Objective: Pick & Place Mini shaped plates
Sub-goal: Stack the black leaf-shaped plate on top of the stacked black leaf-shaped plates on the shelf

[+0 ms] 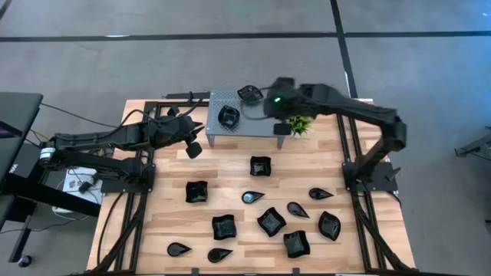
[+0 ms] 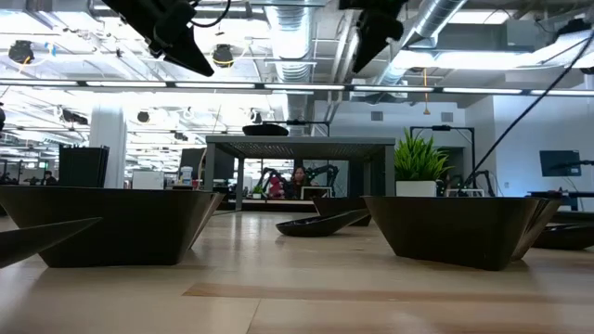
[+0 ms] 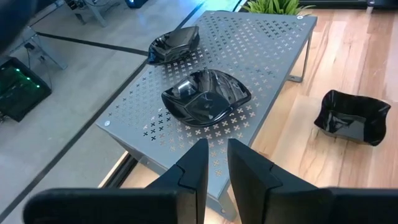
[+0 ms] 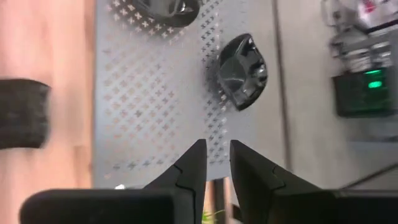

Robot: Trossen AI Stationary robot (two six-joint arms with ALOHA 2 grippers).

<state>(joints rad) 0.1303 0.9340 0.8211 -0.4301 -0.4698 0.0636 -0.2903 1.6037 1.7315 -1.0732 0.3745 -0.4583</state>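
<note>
Two mini shaped plates rest on the grey perforated stand (image 1: pixel 253 121) at the table's far side: a wavy one (image 1: pixel 228 116) (image 3: pixel 206 96) at its middle left and a rounded one (image 1: pixel 249 93) (image 4: pixel 242 70) at its far edge. Several more glossy black plates, such as a square one (image 1: pixel 260 165) and a teardrop (image 1: pixel 252 197), lie scattered on the wooden table. My left gripper (image 1: pixel 193 147) (image 3: pixel 216 144) hovers off the stand's near left corner. My right gripper (image 1: pixel 281 130) (image 4: pixel 214 146) hangs above the stand's right end. Both stand open by a narrow gap and hold nothing.
A small green potted plant (image 1: pixel 299 123) stands just right of the stand, under my right arm. Plates crowd the table's near half (image 1: pixel 296 243). Bare wood shows between the stand and the plates, and along the table's left side (image 1: pixel 165 180).
</note>
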